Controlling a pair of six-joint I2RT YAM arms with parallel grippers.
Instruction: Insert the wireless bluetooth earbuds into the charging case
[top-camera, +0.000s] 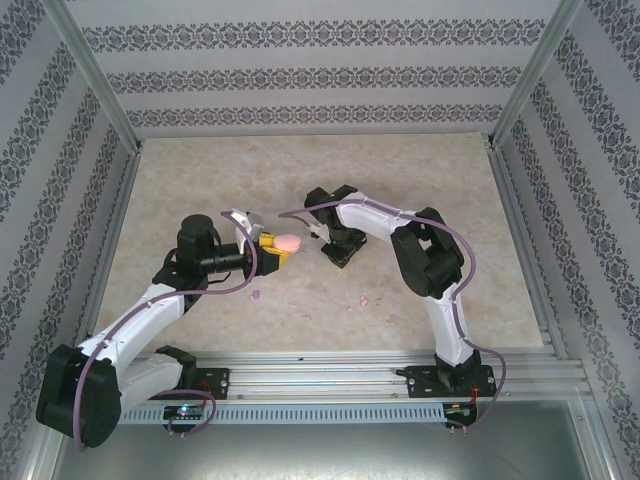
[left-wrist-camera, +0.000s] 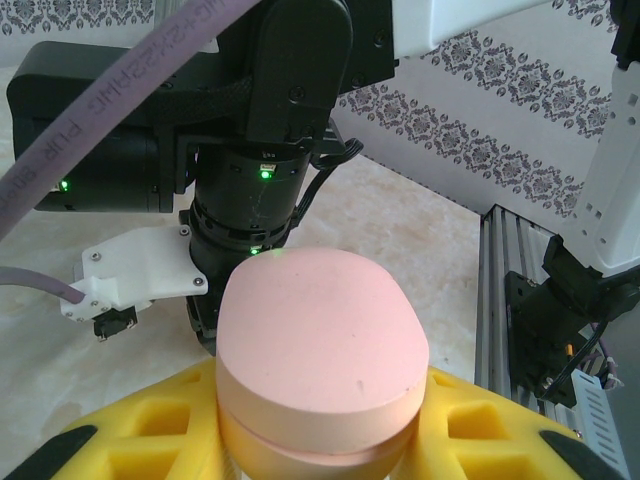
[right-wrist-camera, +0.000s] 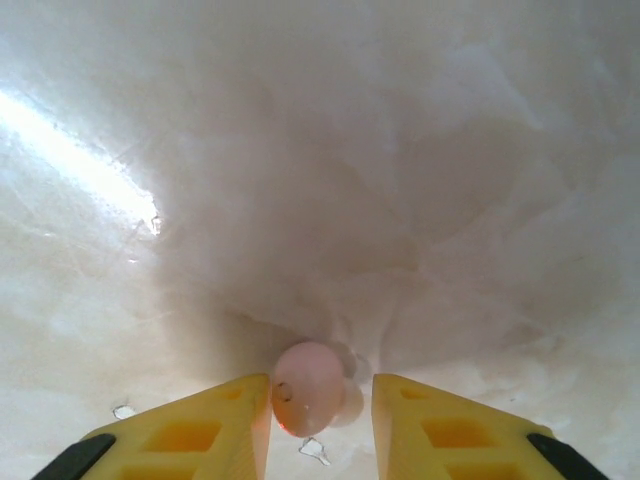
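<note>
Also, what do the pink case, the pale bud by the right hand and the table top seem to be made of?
Pink case: probably plastic, matte; smooth even colour, a fine seam between lid and base.
Pale pink bud: likely plastic, smooth; it shows a faint sheen.
Table top: marble-patterned, slightly shiny surface with a bright reflection; real stone or laminate cannot be told.

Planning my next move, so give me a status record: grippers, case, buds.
left gripper: shut on case, held above table
case: pink, lid looks closed
right gripper: pointing down at table, open around pink bud, gap on one side
on table: purple bud left of centre; loose pink bud right of centre
</note>
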